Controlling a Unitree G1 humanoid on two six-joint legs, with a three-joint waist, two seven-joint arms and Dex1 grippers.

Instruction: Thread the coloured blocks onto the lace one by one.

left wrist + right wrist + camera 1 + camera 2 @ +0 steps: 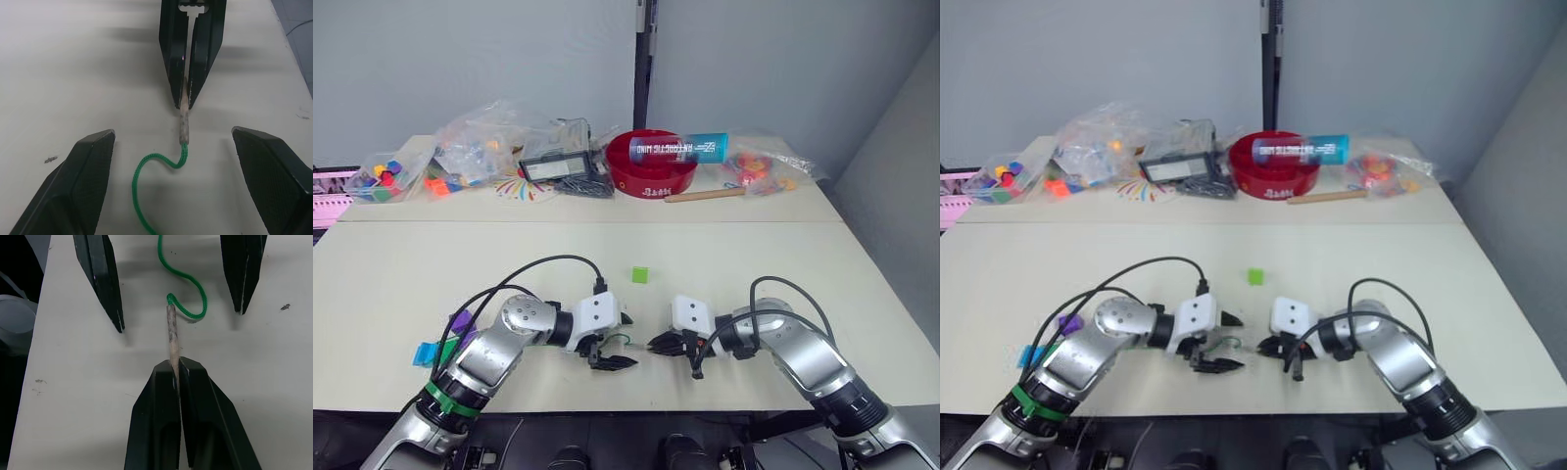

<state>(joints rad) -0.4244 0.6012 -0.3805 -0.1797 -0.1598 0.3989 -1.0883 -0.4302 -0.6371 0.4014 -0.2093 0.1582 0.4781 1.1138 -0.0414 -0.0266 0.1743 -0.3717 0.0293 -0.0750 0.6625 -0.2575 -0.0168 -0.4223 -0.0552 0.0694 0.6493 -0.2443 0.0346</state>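
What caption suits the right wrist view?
Right gripper pinches the lace's pale tip between the left gripper's open fingers.

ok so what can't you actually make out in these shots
- Lace: its far end runs off the edge in the left wrist view; in the head views it is too thin to trace.
- Blocks by the left arm: the arm and its cables partly cover them, so their count is unclear.
- Clear bags: contents too small to identify.
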